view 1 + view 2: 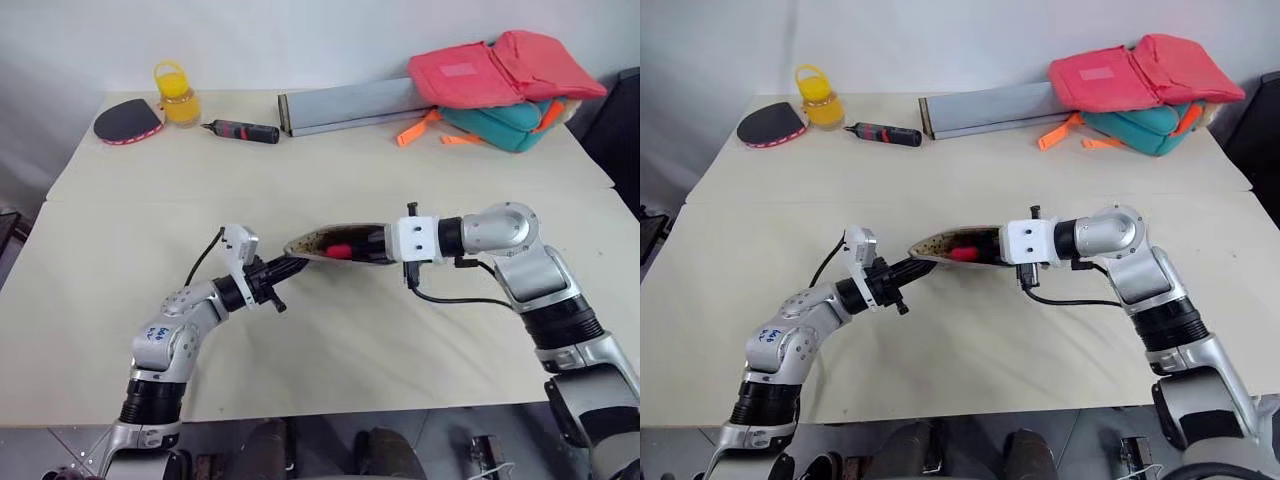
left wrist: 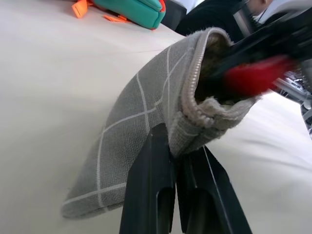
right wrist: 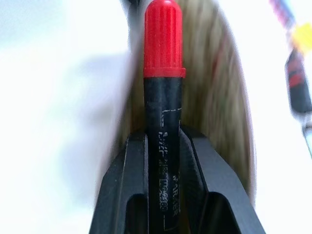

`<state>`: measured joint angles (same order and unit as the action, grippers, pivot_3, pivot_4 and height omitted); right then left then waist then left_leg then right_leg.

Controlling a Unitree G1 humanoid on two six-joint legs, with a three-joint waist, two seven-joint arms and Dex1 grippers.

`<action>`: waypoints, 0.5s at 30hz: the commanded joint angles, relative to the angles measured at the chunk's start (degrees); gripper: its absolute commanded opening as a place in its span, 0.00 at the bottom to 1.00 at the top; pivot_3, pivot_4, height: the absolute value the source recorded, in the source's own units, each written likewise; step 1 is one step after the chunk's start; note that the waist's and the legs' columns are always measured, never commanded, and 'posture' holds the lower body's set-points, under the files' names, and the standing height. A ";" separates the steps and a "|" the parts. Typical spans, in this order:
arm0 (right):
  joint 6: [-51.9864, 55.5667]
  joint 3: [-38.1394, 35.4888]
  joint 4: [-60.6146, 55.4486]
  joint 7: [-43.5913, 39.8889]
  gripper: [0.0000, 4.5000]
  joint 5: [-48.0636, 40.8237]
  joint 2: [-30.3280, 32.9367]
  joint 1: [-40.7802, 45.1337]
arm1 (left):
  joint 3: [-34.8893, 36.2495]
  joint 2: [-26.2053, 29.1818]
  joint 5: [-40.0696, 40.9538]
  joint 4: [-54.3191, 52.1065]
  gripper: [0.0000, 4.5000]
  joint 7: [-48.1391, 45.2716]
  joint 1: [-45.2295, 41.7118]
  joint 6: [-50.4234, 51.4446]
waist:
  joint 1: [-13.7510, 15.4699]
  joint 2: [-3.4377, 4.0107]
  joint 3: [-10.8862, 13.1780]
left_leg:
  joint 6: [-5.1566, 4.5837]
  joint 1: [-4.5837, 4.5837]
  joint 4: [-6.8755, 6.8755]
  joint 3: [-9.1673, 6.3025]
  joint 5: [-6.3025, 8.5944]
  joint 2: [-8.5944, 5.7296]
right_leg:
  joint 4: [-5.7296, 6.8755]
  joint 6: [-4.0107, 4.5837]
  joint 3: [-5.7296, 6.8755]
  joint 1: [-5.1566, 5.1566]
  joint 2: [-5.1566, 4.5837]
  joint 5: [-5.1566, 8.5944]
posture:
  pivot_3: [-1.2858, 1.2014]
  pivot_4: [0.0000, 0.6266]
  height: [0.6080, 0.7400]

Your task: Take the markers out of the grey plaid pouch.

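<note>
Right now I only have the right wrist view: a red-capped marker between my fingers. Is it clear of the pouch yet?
Observer: Not yet. In the left eye view the red-capped marker sits inside the grey plaid pouch mouth, with the right gripper at the opening.
Operator: Is anything holding the pouch?
Observer: Yes, the left gripper is shut on the pouch's zipper edge.
Operator: Is the pouch lying on the table?
Observer: The gripped end is lifted off the table; whether the far end touches it, I cannot tell.
</note>
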<state>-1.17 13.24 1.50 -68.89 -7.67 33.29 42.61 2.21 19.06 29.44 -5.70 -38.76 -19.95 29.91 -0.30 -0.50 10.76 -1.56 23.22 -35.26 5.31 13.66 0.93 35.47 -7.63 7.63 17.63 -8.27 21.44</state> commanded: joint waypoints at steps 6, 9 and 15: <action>15.49 -13.09 -5.80 4.32 0.11 -17.54 0.12 4.08 | 0.22 0.76 -3.10 0.06 0.00 0.22 -0.86 -4.69 | 0.97 -0.03 0.01 | -0.09 0.02 -0.09 -0.07 0.02 -0.11 | -0.04 -0.02 -0.01 -0.10 -0.15 -0.01 | 0.52 0.24 1.00; 6.99 -11.71 5.65 10.42 0.11 -3.92 5.25 7.18 | 0.03 1.19 -3.13 -0.89 0.00 -0.20 -0.11 -4.65 | 0.95 -0.03 0.02 | -0.09 0.02 -0.08 0.00 0.02 -0.11 | -0.02 -0.02 -0.01 -0.04 -0.14 -0.01 | 0.52 0.24 1.00; -7.01 -4.75 25.73 23.15 0.11 17.26 13.01 7.31 | 0.71 2.10 -2.14 -1.64 0.00 -0.56 0.49 -4.09 | 0.46 -0.03 0.02 | -0.05 0.01 0.04 0.06 0.01 -0.12 | -0.08 -0.02 0.00 0.00 -0.12 -0.01 | 0.52 0.24 1.00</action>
<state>-5.16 7.18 25.02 -48.77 5.67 45.02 50.15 2.26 20.94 26.60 -4.77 -38.97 -19.63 26.29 0.16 -0.53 10.77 -1.60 23.24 -35.19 5.38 13.66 0.82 35.37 -7.65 7.65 17.64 -8.37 21.43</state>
